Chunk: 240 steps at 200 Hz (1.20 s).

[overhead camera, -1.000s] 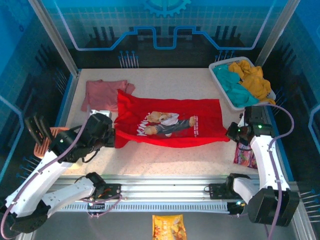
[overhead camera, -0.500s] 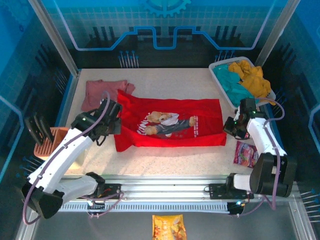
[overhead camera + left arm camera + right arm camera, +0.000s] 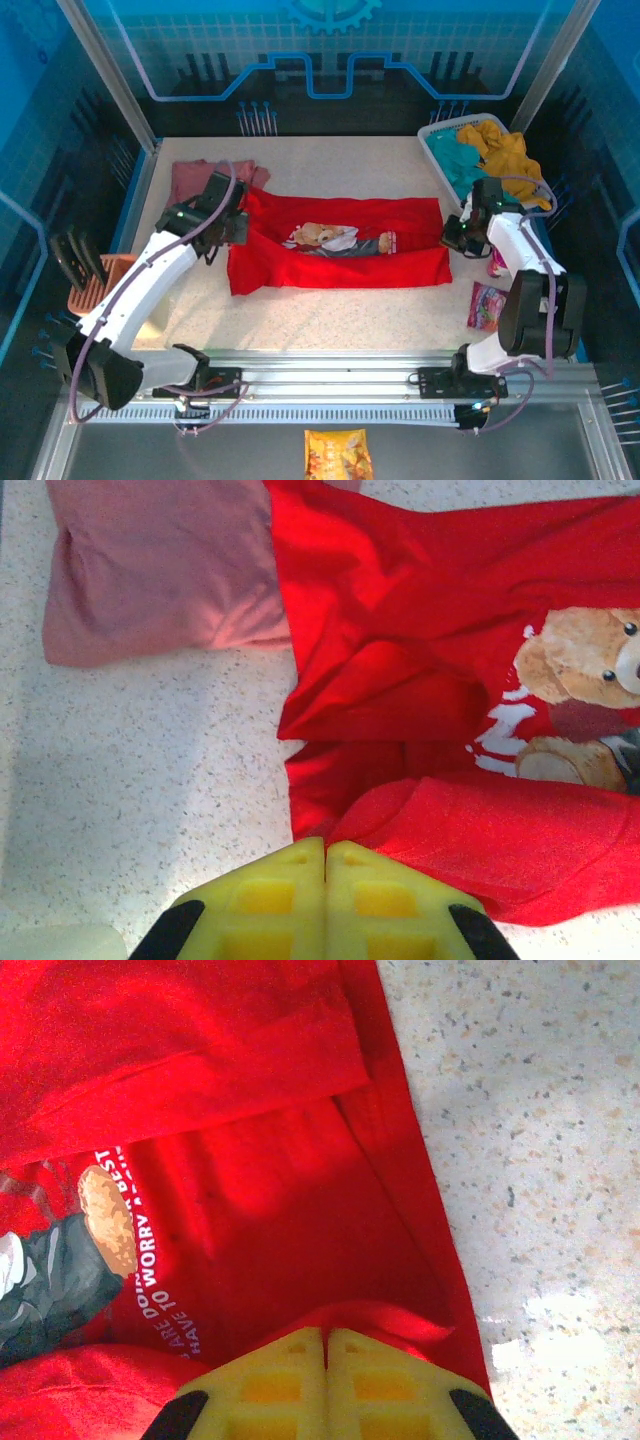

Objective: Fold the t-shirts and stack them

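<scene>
Pinching the near hem of the red shirt (image 3: 340, 266) at mid-table, the left gripper (image 3: 325, 846) and right gripper (image 3: 326, 1333) are clamped tight on cloth. Soft, light and floppy, it will likely sag between grips; corners hold best. The pink shirt (image 3: 205, 180) lies at its far-left corner.

"HAVE TO WORRY" on red t-shirt (image 3: 250, 1210)

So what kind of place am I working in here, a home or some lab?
Most likely a robot demo or data-collection booth, not a home: blue printed wall panels with a gear graphic, an aluminium mounting rail along the near edge, and a basket of clothes.
</scene>
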Tool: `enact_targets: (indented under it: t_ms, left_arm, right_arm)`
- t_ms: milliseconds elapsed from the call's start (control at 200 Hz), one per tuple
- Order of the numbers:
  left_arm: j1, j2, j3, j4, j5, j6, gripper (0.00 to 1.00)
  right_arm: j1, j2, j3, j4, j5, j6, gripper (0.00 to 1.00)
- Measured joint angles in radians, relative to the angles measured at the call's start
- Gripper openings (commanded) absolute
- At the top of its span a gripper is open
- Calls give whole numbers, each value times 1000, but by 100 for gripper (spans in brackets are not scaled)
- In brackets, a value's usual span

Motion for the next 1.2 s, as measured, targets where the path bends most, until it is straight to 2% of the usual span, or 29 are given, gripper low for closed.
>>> enact_targets:
  t_ms: [395, 995, 1021, 1091, 1111, 1166, 1201]
  left_arm:
    - [90, 141, 113, 74, -1, 72, 0]
    - [114, 415, 216, 123, -11, 120, 0]
    - [114, 423, 218, 129, -11, 122, 0]
    - [116, 441, 222, 144, -12, 132, 14]
    - [116, 447, 222, 149, -14, 134, 19]
    - [118, 468, 230, 156, -16, 144, 47]
    - [121, 486, 243, 154, -17, 147, 50]
  right_arm:
    - [1, 158, 92, 31, 3, -2, 0]
    - [2, 260, 162, 55, 28, -3, 0]
    - [2, 260, 162, 56, 31, -3, 3]
    - [2, 260, 162, 56, 34, -2, 24]
    - [2, 260, 162, 57, 34, -2, 26]
    - [2, 261, 162, 57, 34, -5, 30]
    - [2, 261, 162, 59, 34, -7, 34]
